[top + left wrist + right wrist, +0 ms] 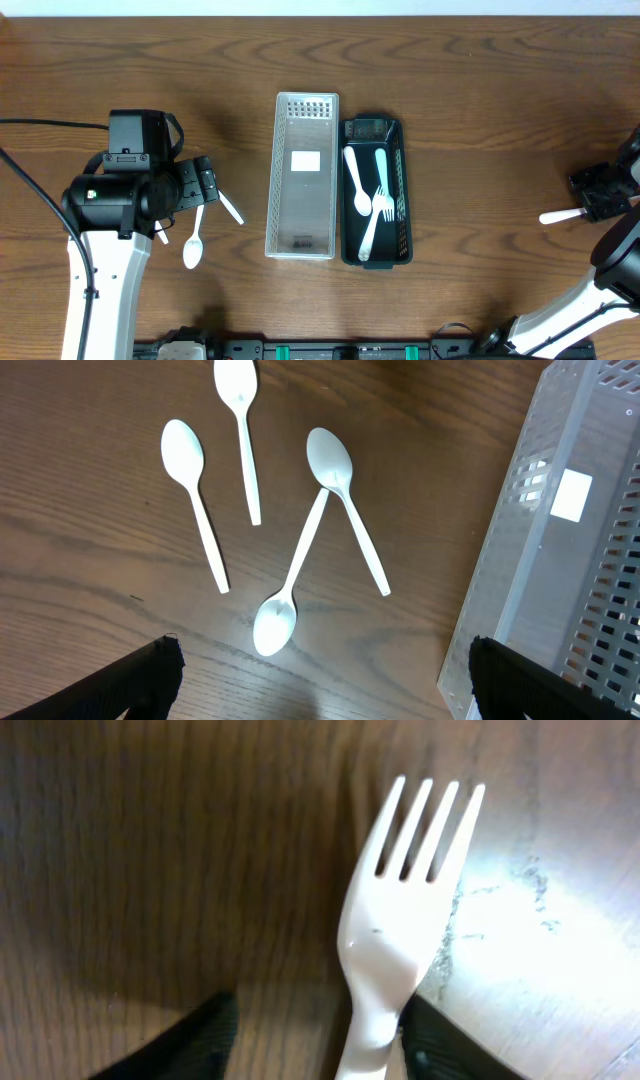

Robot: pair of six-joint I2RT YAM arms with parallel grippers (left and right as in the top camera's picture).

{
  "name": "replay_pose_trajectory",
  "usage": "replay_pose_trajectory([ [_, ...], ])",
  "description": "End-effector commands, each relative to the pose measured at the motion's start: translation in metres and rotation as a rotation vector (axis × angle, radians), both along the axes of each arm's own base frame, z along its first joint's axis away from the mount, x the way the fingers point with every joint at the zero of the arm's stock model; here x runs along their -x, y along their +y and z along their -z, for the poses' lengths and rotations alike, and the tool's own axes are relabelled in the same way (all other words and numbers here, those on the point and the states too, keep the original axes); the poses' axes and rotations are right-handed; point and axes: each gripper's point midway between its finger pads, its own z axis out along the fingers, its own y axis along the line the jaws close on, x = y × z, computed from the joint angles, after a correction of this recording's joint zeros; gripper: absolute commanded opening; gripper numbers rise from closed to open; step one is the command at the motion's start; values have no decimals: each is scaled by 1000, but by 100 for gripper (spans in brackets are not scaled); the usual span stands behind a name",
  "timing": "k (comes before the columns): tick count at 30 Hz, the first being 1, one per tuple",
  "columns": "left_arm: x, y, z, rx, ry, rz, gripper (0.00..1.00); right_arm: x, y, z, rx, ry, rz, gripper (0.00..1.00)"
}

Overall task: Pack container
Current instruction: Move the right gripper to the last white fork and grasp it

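Several white plastic spoons (290,575) lie loose on the wood table, two of them crossed; one also shows in the overhead view (193,246). My left gripper (325,685) hangs open above them, empty, beside the clear perforated container (302,235). A black container (375,258) next to it holds a white spoon (355,185) and a white fork (380,200). My right gripper (320,1040) is at the far right table edge (600,195). Its fingers straddle the neck of a white fork (400,920). One finger touches the fork and the other stands apart.
The clear container's wall (540,560) fills the right side of the left wrist view, close to my left gripper's finger. A black cable (50,123) runs across the table's left part. The table's far edge (320,14) runs along the top.
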Motion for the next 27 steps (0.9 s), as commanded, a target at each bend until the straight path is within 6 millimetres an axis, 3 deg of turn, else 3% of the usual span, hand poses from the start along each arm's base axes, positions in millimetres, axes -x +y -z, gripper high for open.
replay_pose_trajectory([
  [1,-1,3,0,-11,3,-9,93,45,26,49,-87,194,-14,45],
  [8,-1,3,0,-12,3,-9,93,45,26,49,-88,194,-14,27],
  [12,-1,3,0,-12,3,-9,93,45,27,49,-88,195,-14,12],
  [19,-1,3,0,-12,3,-9,93,48,30,46,-105,209,-55,1],
  [23,-1,3,0,-12,3,-9,93,36,20,24,-22,160,-73,1],
  [27,-1,3,0,-12,3,-9,93,-4,20,-28,99,-1,-170,1],
])
